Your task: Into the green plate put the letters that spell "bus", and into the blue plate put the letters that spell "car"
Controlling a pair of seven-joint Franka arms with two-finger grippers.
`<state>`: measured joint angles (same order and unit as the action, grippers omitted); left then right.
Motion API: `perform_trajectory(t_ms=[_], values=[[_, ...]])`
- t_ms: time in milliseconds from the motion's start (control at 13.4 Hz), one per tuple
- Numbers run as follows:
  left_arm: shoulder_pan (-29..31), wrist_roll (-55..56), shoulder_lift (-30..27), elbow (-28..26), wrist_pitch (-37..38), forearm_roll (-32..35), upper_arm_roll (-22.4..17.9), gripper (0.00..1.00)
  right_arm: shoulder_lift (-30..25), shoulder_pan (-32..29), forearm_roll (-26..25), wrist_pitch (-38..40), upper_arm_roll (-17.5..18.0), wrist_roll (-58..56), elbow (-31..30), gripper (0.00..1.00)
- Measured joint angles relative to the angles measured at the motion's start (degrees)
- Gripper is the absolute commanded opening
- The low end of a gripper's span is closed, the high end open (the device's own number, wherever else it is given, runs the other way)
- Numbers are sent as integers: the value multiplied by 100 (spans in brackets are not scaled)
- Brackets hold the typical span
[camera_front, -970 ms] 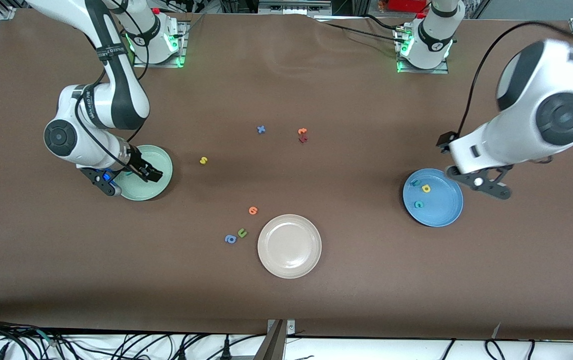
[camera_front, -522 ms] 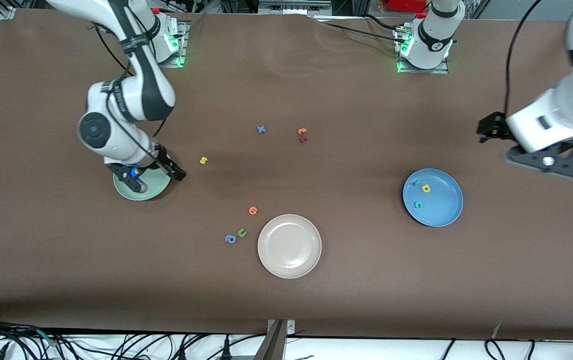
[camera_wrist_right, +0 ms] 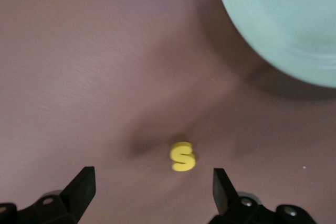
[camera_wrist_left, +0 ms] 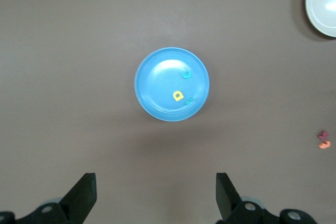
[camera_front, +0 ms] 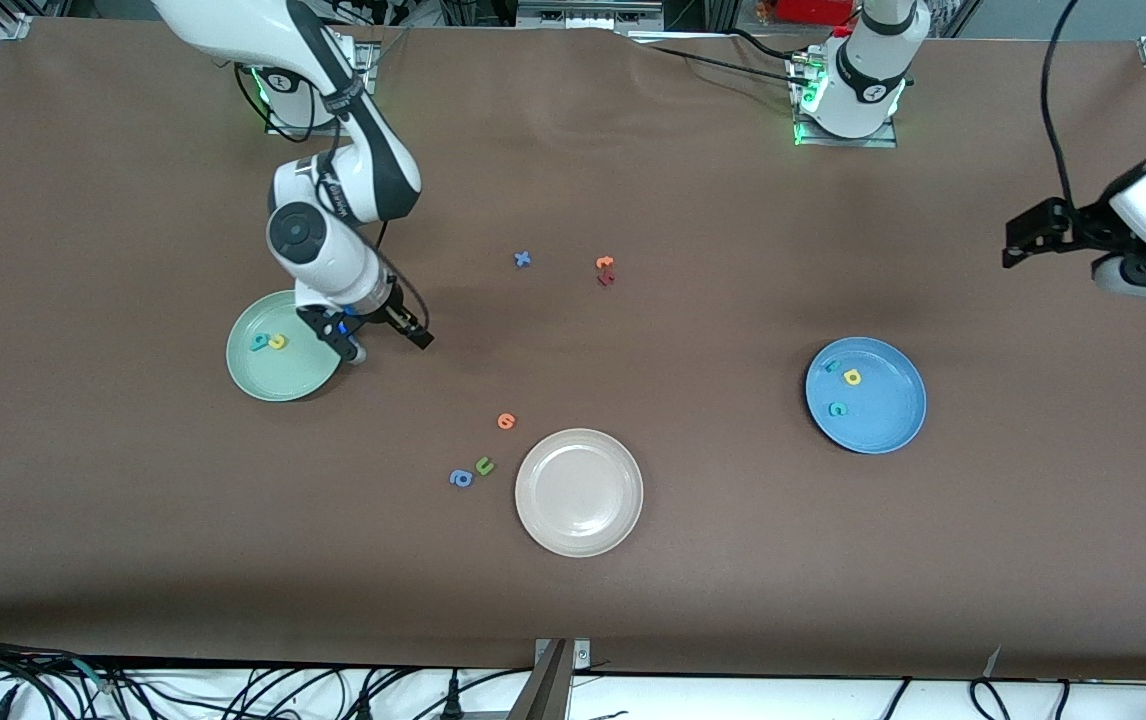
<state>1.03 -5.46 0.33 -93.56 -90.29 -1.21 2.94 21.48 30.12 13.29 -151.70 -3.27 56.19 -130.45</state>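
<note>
The green plate [camera_front: 298, 372] holds a teal b [camera_front: 259, 342] and a yellow u [camera_front: 277, 342]. Beside it, my right gripper [camera_front: 385, 340] hangs open just over the table. The yellow s [camera_wrist_right: 182, 156] lies on the cloth ahead of that gripper [camera_wrist_right: 152, 188], and the green plate's rim [camera_wrist_right: 283, 30] shows close by. The arm hides the s in the front view. The blue plate [camera_front: 883, 420] carries a teal r [camera_front: 833, 366], a yellow a [camera_front: 851, 377] and a teal c [camera_front: 837, 408]. My left gripper [camera_front: 1145, 282] is open and empty, high over bare table toward the left arm's end, with the blue plate [camera_wrist_left: 157, 85] in its view.
A beige plate [camera_front: 579, 492] sits near the front camera. Beside it lie an orange letter [camera_front: 505, 421], a green u [camera_front: 484, 465] and a blue a [camera_front: 461, 478]. A blue x [camera_front: 523, 259] and orange and dark red letters [camera_front: 605, 270] lie mid-table.
My right gripper has moved off the green plate to the yellow s, uncovering the b and u. My left gripper has risen and drawn away from the blue plate toward its end of the table.
</note>
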Motion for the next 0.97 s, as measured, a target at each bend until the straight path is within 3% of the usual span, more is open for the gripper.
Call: perform_trajectory(t_ms=[149,373,746,970], values=[[-244,105,-288,-306,-87,-6,-114,100,35,0,0,-223,45,6,-238,99],[-337,174,-361,-356,-93,23,-128,100,34,-2,0,-384,46,6,-355,92],[-336,191,-265,-199,44,59,-157,100,33,-16,0,-629,36,-10,-454,72],[-335,204,-237,-179,96,59,-172,100,30,-22,0,-664,24,-39,-457,65]])
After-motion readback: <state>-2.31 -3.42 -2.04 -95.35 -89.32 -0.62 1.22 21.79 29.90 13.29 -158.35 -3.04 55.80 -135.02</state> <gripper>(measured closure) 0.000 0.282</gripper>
